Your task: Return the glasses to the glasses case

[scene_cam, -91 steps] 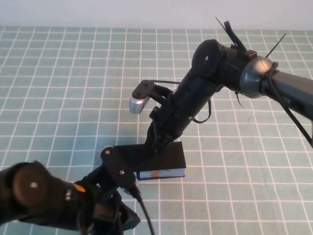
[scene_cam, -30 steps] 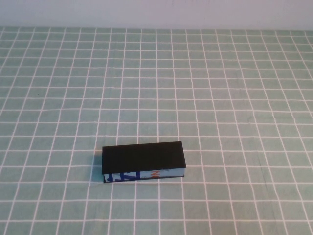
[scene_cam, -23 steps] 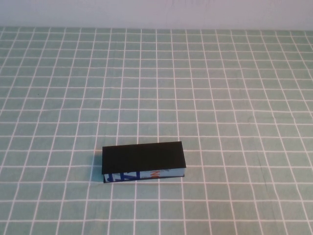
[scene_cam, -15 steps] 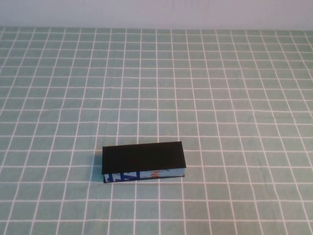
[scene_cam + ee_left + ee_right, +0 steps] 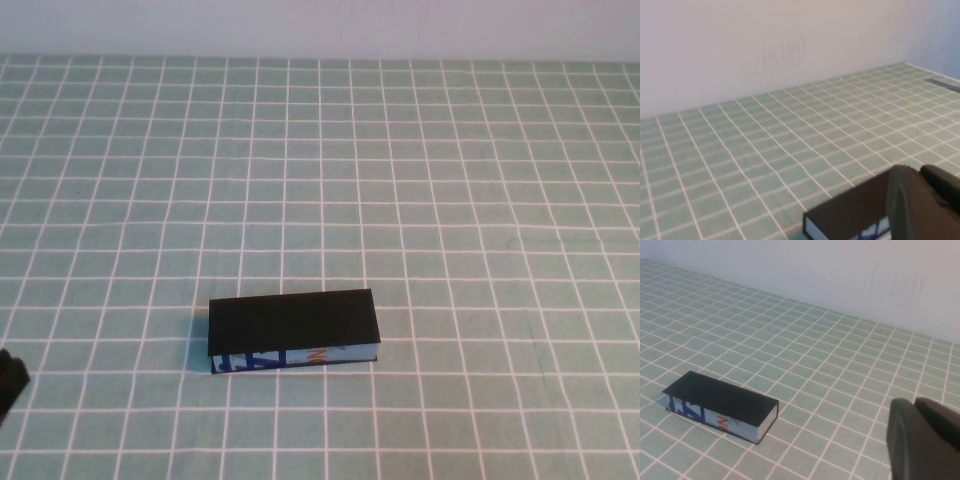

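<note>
glasses case (image 5: 293, 330) lies closed on the tabletop (image 5: 450, 200); both arms have withdrawn. left gripper (image 5: 922, 205) and right gripper (image 5: 922, 440) pulled back, both closed and empty. task appears complete.

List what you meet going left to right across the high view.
Left arm's dark tip at the left edge → closed case on the checked cloth. The right tool shows only in the right wrist view, the left tool in the left wrist view.

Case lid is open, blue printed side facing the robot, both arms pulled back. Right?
Not quite: the glasses case is closed, its black lid flat on top, as the high view shows. The blue printed side does face the robot. Left end effector and right end effector are pulled back.
</note>
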Available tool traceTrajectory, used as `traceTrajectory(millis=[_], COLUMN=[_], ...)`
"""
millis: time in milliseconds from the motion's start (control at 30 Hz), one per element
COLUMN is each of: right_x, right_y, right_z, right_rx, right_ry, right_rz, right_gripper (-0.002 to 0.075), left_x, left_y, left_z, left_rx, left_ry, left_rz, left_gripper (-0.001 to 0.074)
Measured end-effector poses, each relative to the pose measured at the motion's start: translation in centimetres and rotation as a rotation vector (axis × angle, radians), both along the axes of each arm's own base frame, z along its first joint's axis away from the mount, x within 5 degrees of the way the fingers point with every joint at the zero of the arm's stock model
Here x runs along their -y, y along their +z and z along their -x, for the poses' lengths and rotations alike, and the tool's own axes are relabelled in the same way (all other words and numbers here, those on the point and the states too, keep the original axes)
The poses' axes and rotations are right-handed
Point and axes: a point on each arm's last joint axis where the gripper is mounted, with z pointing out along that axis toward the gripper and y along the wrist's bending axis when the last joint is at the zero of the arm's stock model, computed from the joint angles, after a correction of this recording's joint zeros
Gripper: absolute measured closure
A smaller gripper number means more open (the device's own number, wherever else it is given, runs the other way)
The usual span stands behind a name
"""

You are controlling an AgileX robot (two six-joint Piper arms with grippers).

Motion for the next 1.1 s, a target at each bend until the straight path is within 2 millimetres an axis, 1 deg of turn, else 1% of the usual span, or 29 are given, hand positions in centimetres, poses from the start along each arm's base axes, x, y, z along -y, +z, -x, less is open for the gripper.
traceTrajectory(millis=[100, 233, 333, 433, 633, 733, 833, 933, 1100], right_x=[0.0, 0.0, 0.0, 0.0, 0.0, 0.0, 0.0, 0.0, 0.0], right_y=[0.0, 0.0, 0.0, 0.0, 0.0, 0.0, 0.0, 0.0, 0.0], right_z=[0.0, 0.0, 0.0, 0.0, 0.0, 0.0, 0.0, 0.0, 0.0], right_rx=[0.0, 0.0, 0.0, 0.0, 0.0, 0.0, 0.001, 0.001, 0.001], right_ry=[0.0, 0.0, 0.0, 0.0, 0.0, 0.0, 0.0, 0.0, 0.0], right_rz=[0.0, -0.001, -0.001, -0.001, -0.001, -0.001, -0.001, -0.001, -0.001], right_gripper=[0.0737, 0.0737, 0.0737, 0.0737, 0.0737, 0.0737, 0.0737, 0.0737, 0.0737], left_x=[0.6, 0.9, 0.7, 0.2, -1.0, -1.4, -1.6, -1.6, -1.7], left_y=[-1.9, -3.5, -3.5, -3.1, -2.6, -3.1, -4.9, -7.5, -9.5], left_z=[-0.2, -0.3, -0.3, 0.0, 0.6, 0.7, 0.3, -0.1, 0.0], left_rx=[-0.061, -0.092, -0.057, 0.027, 0.117, 0.147, 0.094, 0.005, -0.156], left_ry=[-0.028, -0.03, -0.003, 0.028, 0.172, 0.241, 0.296, 0.334, 0.359], left_rz=[0.037, 0.112, 0.141, 0.137, 0.165, 0.165, 0.176, 0.173, 0.106], left_gripper=[0.0733, 0.0733, 0.0733, 0.0734, 0.0733, 0.0734, 0.0733, 0.0733, 0.0734])
